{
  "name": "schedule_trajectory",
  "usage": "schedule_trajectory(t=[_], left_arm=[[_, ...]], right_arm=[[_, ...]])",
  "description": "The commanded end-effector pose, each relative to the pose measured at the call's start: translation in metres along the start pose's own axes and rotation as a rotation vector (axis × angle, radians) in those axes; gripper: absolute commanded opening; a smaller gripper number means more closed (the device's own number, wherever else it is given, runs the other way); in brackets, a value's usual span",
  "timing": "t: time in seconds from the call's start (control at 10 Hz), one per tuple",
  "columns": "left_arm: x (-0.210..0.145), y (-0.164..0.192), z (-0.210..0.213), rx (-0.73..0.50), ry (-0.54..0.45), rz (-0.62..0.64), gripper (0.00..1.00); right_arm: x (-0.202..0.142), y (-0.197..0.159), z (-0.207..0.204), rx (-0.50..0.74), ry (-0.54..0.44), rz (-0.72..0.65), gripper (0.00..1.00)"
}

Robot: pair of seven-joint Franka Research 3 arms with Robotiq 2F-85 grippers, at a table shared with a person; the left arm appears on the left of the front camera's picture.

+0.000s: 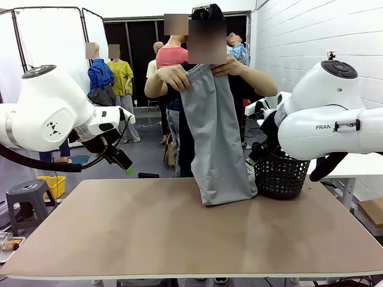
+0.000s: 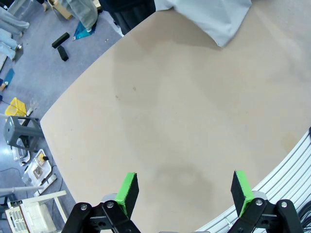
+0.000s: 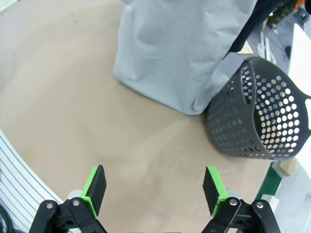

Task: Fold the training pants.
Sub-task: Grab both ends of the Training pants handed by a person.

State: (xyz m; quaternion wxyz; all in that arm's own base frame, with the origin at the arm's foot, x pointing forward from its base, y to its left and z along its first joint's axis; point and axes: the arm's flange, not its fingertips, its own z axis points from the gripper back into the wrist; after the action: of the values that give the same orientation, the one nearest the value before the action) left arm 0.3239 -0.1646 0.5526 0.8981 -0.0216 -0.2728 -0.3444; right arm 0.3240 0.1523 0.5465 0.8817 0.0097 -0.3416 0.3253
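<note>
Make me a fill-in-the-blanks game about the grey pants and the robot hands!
The person's hands hold the training pants up by the ____.
Beside them on the table stands a basket coloured ____.
The left gripper and right gripper both stand ____.
Missing words: waistband, black, open.

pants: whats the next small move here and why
Probably wait with the left pincer and right pincer open above the table: the person's hands hold the pants up by the waistband, only their lower end on the table.
</note>
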Motion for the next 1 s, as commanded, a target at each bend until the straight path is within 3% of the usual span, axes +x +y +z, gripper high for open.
schedule_trajectory(t=[0.0, 0.9], left_arm=[[0.0000, 0.0003, -0.0002, -0.003, -0.001, -0.001, 1.00], [0.0000, 0.0003, -0.0002, -0.003, -0.001, -0.001, 1.00]], right_arm=[[-0.0002, 0.0001, -0.0007, 0.000, 0.000, 0.000, 1.00], [-0.0002, 0.0001, -0.0007, 0.000, 0.000, 0.000, 1.00]])
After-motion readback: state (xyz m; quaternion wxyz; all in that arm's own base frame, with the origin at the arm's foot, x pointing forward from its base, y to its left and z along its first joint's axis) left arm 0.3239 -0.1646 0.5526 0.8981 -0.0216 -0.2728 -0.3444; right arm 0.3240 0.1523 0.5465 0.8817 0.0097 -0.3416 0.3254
